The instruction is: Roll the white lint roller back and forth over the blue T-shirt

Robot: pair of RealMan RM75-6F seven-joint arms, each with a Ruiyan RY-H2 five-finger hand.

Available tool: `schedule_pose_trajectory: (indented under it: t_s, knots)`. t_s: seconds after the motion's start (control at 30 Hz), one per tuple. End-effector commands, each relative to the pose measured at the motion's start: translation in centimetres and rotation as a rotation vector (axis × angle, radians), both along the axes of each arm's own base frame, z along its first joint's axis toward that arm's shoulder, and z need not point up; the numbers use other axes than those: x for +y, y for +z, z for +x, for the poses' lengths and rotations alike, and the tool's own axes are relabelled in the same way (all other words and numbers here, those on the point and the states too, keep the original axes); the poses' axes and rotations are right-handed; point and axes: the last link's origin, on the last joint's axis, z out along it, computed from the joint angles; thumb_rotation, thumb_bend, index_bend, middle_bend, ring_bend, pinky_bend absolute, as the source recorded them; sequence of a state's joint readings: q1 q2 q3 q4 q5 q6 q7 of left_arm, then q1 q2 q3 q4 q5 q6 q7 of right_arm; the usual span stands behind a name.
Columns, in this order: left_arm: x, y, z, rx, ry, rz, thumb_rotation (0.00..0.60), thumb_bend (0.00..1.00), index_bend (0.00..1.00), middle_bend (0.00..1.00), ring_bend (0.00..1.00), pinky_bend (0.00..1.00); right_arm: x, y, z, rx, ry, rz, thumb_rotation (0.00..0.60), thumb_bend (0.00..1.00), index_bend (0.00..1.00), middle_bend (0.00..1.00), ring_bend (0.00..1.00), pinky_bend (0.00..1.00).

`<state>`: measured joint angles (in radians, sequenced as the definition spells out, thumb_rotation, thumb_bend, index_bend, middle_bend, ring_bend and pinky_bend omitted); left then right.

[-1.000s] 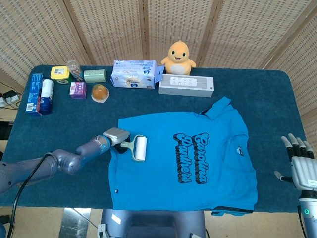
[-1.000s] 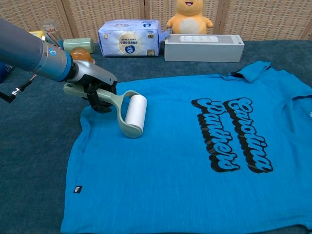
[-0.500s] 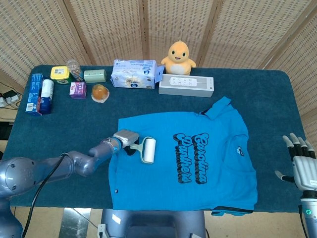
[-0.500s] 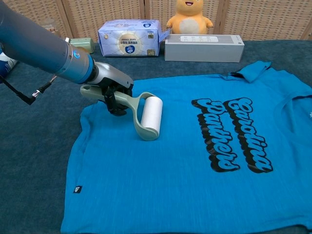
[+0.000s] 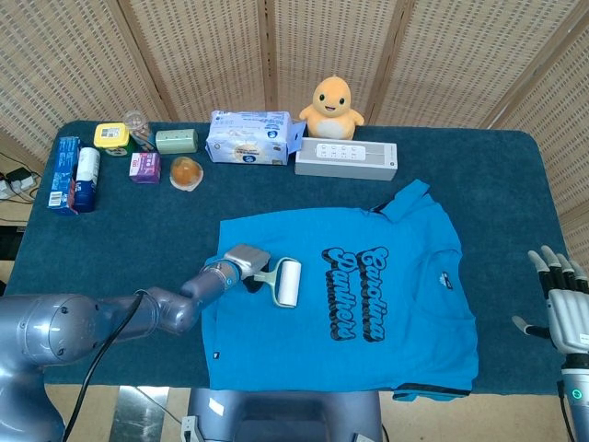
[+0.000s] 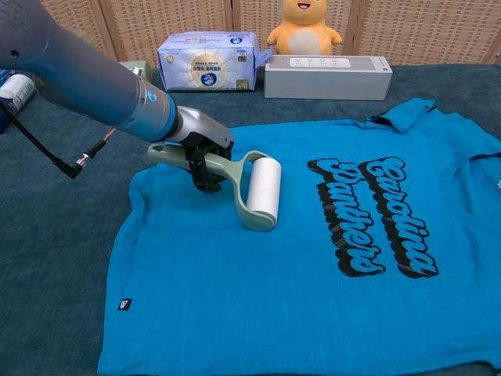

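Note:
A blue T-shirt [image 5: 368,341] [image 6: 313,298] with black lettering lies flat across the table's front half. My left hand [image 5: 243,261] [image 6: 200,149] grips the pale green handle of the white lint roller [image 5: 288,282] [image 6: 263,187]. The roller's white drum rests on the shirt, left of the lettering. My right hand [image 5: 563,308] hangs off the table's right front corner, fingers spread and holding nothing; the chest view does not show it.
Along the back edge stand a tissue pack [image 5: 248,137] [image 6: 207,61], a yellow plush chick [image 5: 334,108], a grey-white box [image 5: 346,158] [image 6: 326,76], and several small jars and boxes [image 5: 138,152]. The table is covered in dark blue cloth [image 5: 110,249].
My left hand has pushed the roller rightward across the shirt, from near the bottom hem toward the lettering. The right hand has stayed where it was.

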<state>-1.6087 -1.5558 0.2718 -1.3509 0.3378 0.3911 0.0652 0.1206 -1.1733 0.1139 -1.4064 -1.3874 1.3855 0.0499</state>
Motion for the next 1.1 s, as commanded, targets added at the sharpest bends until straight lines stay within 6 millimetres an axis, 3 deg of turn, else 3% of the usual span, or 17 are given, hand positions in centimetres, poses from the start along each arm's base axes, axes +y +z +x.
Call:
schedule_pose_trajectory:
  t_s: [0.03,0.63,1.1]
  knots:
    - [-0.1,-0.5,0.7,-0.003,-0.011,-0.004,0.600,1.00,0.90,1.00,0.91,1.00,0.0,0.1,0.0,-0.003,0.001,-0.002,0.600,0.00,0.01,0.00,0.00,0.00]
    - [-0.2,-3.3,4.6,-0.023,-0.039,-0.039,0.600,0.99,0.90,1.00,0.91,1.00,0.1,0.1,0.1,-0.005,0.002,-0.003,0.600,0.00,0.01,0.00,0.00,0.00]
    - [-0.1,-2.3,3.6,0.056,-0.062,-0.017,0.600,0.99,0.90,1.00,0.91,1.00,0.1,0.2,0.3,-0.006,0.009,-0.005,0.600,0.00,0.01,0.00,0.00,0.00]
